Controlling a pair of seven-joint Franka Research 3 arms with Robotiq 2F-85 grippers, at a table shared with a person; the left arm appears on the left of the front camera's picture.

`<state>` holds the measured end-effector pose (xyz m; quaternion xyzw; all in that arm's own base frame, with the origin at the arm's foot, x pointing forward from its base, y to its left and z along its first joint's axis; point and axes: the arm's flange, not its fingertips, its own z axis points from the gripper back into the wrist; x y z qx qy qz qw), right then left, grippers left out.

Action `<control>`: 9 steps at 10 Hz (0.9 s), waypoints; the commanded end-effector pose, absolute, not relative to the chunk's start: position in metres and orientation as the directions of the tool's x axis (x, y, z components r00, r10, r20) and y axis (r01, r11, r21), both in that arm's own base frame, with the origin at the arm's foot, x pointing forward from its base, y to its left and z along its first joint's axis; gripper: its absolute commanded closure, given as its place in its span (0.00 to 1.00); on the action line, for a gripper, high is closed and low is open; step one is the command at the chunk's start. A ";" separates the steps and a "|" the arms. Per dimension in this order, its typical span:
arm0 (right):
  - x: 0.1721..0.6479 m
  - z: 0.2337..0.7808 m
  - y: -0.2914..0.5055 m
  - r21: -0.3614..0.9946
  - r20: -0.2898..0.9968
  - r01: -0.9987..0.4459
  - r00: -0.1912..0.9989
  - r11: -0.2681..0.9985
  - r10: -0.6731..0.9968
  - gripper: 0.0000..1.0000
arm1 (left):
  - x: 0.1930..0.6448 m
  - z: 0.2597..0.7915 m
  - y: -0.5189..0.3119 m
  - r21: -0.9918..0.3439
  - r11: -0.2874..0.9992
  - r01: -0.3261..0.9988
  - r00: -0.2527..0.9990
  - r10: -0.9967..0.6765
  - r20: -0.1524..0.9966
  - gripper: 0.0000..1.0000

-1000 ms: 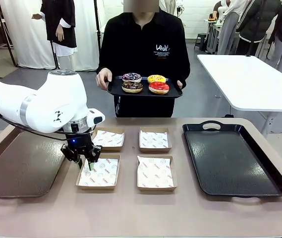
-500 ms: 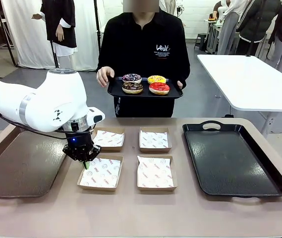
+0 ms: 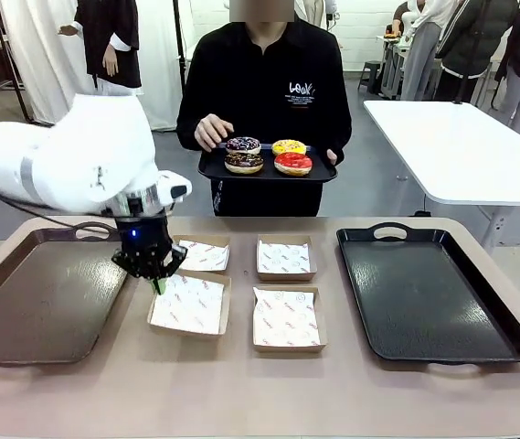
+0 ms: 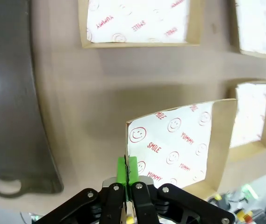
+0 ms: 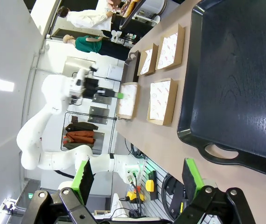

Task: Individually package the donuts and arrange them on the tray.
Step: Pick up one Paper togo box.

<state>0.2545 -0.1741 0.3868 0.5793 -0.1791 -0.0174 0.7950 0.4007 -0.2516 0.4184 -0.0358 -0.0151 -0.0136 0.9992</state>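
**Front view.** Your left arm comes in from the left with its wrist bent straight down over the table. The left gripper sits at the left wall of the near-left box, a paper-lined cardboard carton. Its jaws are pinched shut on that wall, and the box lies slightly askew to the three other boxes beside it. The donuts are well away from it, all four on a small black tray that the person holds at the far side. One hand rests by the purple donut. The large black tray lies at the right and a brown tray at the left.

**Left wrist view.** Here you get the grip itself. The left gripper has its green pads pressed together on the thin wall of the near-left box. The held edge is raised and the box is tilted above the tabletop. The brown tray runs along the left side.

**Right wrist view.** This view shows the right gripper. Its green-padded fingers are spread wide with nothing between them, hanging off the end of the large black tray. Farther off you see the left arm holding the near-left box by its edge.
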 end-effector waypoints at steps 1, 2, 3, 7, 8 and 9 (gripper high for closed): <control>0.254 0.388 -0.175 0.928 0.269 -0.185 0.933 0.322 -0.240 0.00 | 0.390 0.492 -0.252 -0.088 0.996 -0.034 0.996 0.042 0.085 1.00; 0.254 0.388 -0.175 0.928 0.269 -0.185 0.933 0.322 -0.240 0.00 | 0.398 0.518 -0.251 -0.088 0.994 -0.069 0.991 0.078 0.112 1.00; 0.254 0.388 -0.175 0.928 0.269 -0.185 0.933 0.322 -0.240 0.00 | 0.413 0.541 -0.250 -0.081 0.993 -0.090 0.988 0.099 0.120 1.00; 0.254 0.388 -0.175 0.928 0.269 -0.185 0.933 0.322 -0.240 0.00 | 0.506 0.555 -0.247 -0.003 0.991 -0.131 0.987 0.131 0.090 1.00; 0.254 0.388 -0.175 0.928 0.269 -0.185 0.933 0.322 -0.240 0.00 | 0.525 0.547 -0.245 -0.004 0.996 -0.090 0.994 0.090 0.067 1.00; 0.254 0.388 -0.175 0.928 0.269 -0.185 0.933 0.322 -0.240 0.00 | 0.544 0.539 -0.240 -0.007 0.999 -0.033 0.999 0.033 0.040 1.00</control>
